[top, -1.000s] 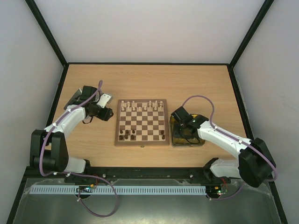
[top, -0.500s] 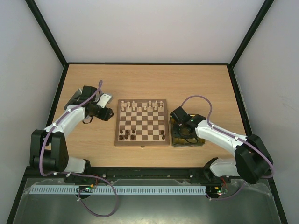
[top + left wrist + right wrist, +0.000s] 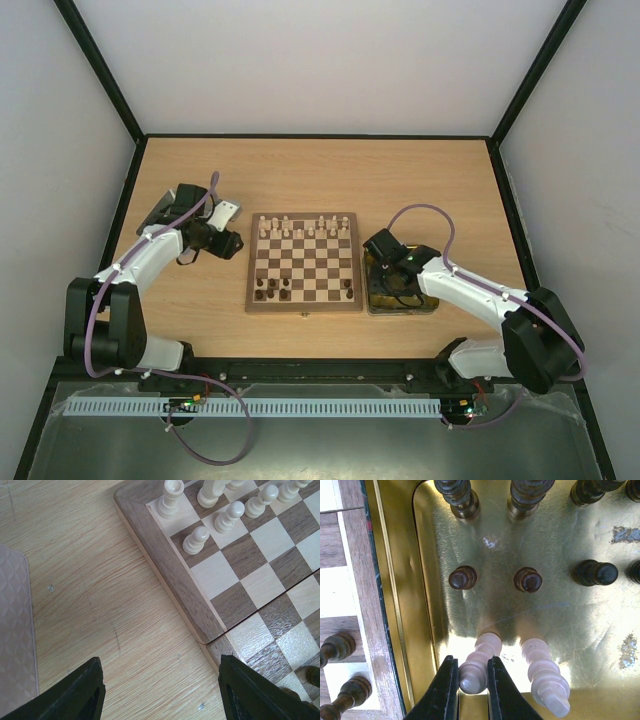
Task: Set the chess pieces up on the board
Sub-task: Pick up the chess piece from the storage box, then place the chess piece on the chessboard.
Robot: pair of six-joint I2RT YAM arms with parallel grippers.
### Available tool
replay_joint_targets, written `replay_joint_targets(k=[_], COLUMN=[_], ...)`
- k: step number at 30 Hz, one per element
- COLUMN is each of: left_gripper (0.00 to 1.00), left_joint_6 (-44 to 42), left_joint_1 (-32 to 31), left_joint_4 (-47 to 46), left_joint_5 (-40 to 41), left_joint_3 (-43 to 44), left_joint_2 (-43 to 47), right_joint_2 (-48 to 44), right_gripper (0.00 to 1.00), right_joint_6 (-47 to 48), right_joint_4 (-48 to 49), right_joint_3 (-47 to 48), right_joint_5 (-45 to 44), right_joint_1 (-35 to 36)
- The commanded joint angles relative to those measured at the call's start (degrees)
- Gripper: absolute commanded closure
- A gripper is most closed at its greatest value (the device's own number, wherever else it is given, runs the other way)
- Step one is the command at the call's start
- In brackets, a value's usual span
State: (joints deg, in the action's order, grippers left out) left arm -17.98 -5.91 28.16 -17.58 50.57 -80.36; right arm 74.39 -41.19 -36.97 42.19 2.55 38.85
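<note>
Top external view gives the setting: pale walls [image 3: 300,60] close round a light wooden worktop [image 3: 300,170], smooth and level, with free room toward its far edge. At the worktop's middle lies the board [image 3: 305,262], with pale pieces [image 3: 300,228] along its far rows, a few dark pieces [image 3: 272,290] along its near rows, and most squares bare. Just beside its right side sits the tin [image 3: 580,630], holding more dark pieces. The left gripper [image 3: 160,687] hangs partly open and empty over the worktop at the board's far left corner. The right gripper [image 3: 472,667] is down in the tin, its fingers [image 3: 445,690] pinched on the round head of a pale pawn [image 3: 484,650] that seems to stand upright near the wall on the board side, with a second pale piece [image 3: 545,677] just beside it. Such a pawn looks light, hard and turned smooth, so it could swivel or slip from a hold on the head. The neck below seems surer, and the glossy tin floor would let it skid.
</note>
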Motion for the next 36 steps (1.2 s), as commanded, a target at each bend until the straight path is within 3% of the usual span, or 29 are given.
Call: replay_joint_targets(k=[1,13,20,30,36], left_gripper=[0.36,0.36,0.36,0.35,0.27], left_joint_6=[0.0,0.3,0.3,0.6,0.8], left_joint_1=[0.3,0.3,0.4,0.8,1.3], left_joint_4=[0.6,0.5,0.2,-0.2,-0.6], left_joint_5=[-0.6,0.5,0.6,1.3,1.8], left_joint_3=[-0.1,-0.2,-0.3,-0.2,-0.4], left_joint_2=[-0.4,0.1,-0.1,0.2,0.8], right_joint_2=[-1.0,-3.2,-3.8,4.9,14.8], right_gripper=[0.98,0.98,0.98,0.98,0.98], right_joint_6=[-0.1,0.2,1.8,4.5,6.2], right_joint_4=[-2.5,-5.4,-9.4,-10.8,-8.2], right_joint_3=[1.9,4.1,12.0,28.1,37.8], right_joint_5=[-2.8,-3.9,-6.1,-5.0,-2.1], right_joint_1=[0.3,0.3,0.3,0.3,0.3])
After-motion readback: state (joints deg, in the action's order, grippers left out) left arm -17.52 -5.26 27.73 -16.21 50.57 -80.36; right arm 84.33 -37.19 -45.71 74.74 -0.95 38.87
